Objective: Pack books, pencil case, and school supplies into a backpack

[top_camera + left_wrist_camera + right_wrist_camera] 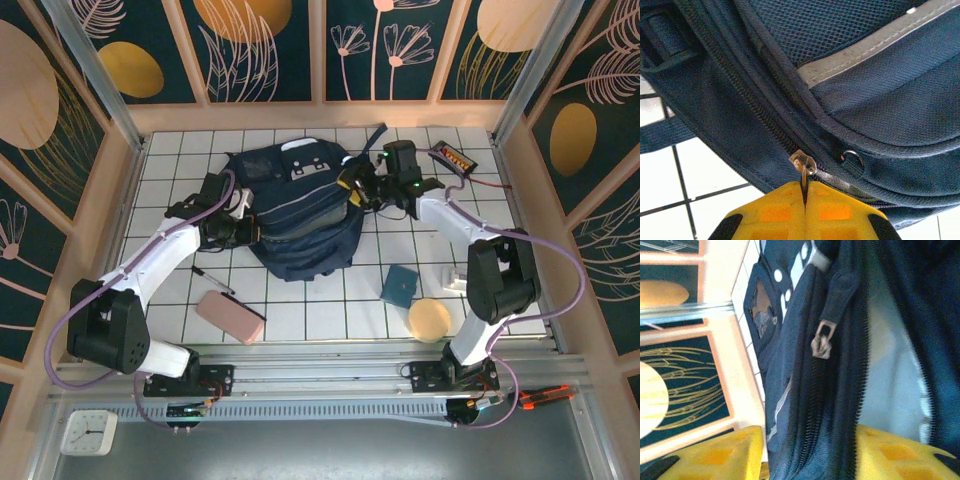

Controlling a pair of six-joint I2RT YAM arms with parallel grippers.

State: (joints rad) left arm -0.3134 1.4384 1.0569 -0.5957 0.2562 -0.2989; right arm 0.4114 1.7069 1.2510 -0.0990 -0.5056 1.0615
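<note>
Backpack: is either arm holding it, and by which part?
The left gripper pinches the zipper pull of the backpack; the right gripper stands open astride its zipper edge.

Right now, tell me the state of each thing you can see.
backpack: on the table, a zip partly open, pale lining showing.
left end effector: shut on the zip pull.
right end effector: open, straddling the backpack's zip edge.
pencil case: on the table, unpacked.
pen: on the table, unpacked.
teal pad: on the table, unpacked.
</note>
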